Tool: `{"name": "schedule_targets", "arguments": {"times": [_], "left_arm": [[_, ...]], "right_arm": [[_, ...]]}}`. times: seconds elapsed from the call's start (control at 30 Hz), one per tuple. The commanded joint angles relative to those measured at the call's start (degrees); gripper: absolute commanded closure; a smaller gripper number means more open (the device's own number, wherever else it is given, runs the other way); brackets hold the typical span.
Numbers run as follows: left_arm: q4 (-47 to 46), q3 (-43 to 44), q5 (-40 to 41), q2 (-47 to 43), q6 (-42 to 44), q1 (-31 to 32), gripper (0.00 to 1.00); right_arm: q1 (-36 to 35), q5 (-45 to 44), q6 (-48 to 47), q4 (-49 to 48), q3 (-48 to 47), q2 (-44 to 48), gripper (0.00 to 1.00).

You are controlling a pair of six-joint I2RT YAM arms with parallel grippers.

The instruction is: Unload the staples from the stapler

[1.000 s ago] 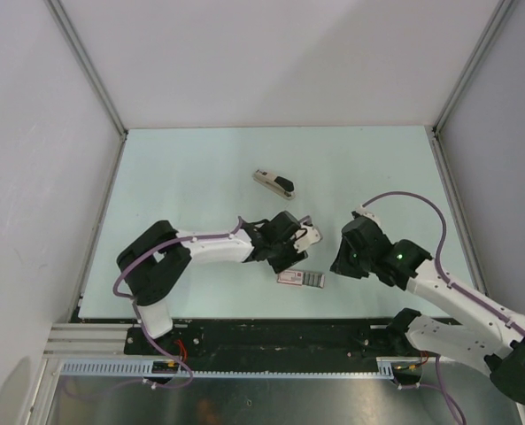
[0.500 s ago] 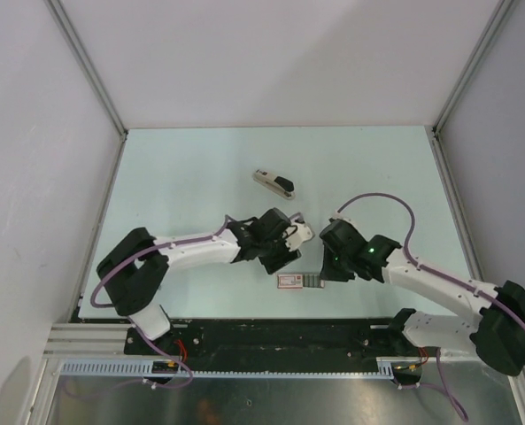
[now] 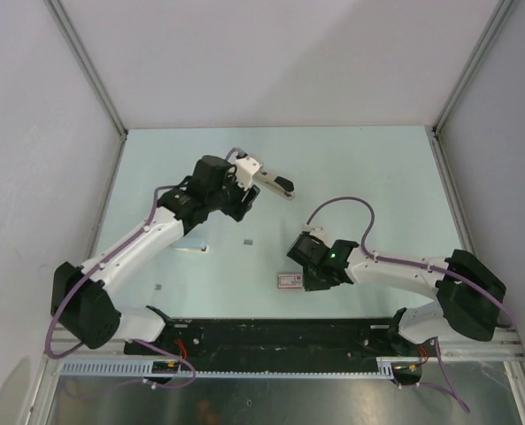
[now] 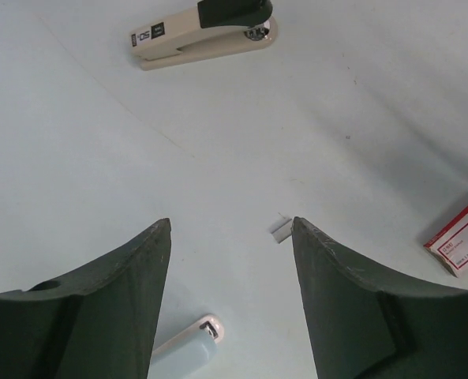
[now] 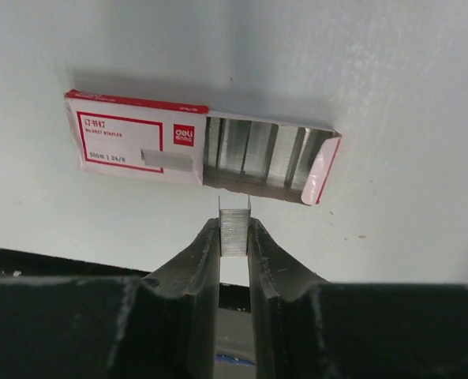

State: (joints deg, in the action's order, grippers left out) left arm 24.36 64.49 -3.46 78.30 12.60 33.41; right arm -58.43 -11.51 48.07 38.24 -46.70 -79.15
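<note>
**A:** Where is the stapler?

**B:** The stapler (image 3: 274,183) lies on the pale table (image 3: 377,177), toward the far middle. It is beige with a black top and looks shut. The left gripper (image 4: 230,229) hangs high over the table with its jaws spread wide and nothing between them.

**A:** And the other arm?

**B:** The right gripper (image 5: 234,230) is pinching a short staple strip (image 5: 234,212) at the open end of the staple box (image 5: 135,142). That is near the front edge, well apart from the stapler.

**A:** What could go wrong from here?

**B:** Probably two things. The strip is held only by its lower end, so a nudge against the box's cardboard lip could tilt it or snap it into pieces. A loose staple bit (image 4: 281,229) is already lying on the table. The stapler sits free on a smooth surface, so if one finger of the left gripper touches it first, it may slide or spin away instead of being caught.
</note>
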Motion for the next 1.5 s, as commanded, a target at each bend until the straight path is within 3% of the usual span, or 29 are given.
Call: {"name": "schedule_targets", "arguments": {"times": [0.0, 0.4, 1.2, 1.47], "left_arm": [[2.0, -1.6, -2.1, -4.7, 2.0, -1.1, 0.32], [1.9, -4.3, -2.4, -7.9, 1.6, -2.2, 0.32], [2.0, -5.4, -3.8, -8.4, 1.2, -2.6, 0.33], [1.9, -5.4, -4.4, -8.5, 1.0, -2.6, 0.33]], "right_arm": [[-1.8, -4.4, 3.4, -1.5, -3.1, -3.4, 1.00], [-2.4, -4.9, 3.5, -1.1, -5.5, -8.4, 1.00], [-1.0, -5.4, 3.0, 0.5, -5.9, -8.9, 1.00], [-0.9, -5.3, 2.8, 0.5, -5.9, -9.2, 0.92]]}}
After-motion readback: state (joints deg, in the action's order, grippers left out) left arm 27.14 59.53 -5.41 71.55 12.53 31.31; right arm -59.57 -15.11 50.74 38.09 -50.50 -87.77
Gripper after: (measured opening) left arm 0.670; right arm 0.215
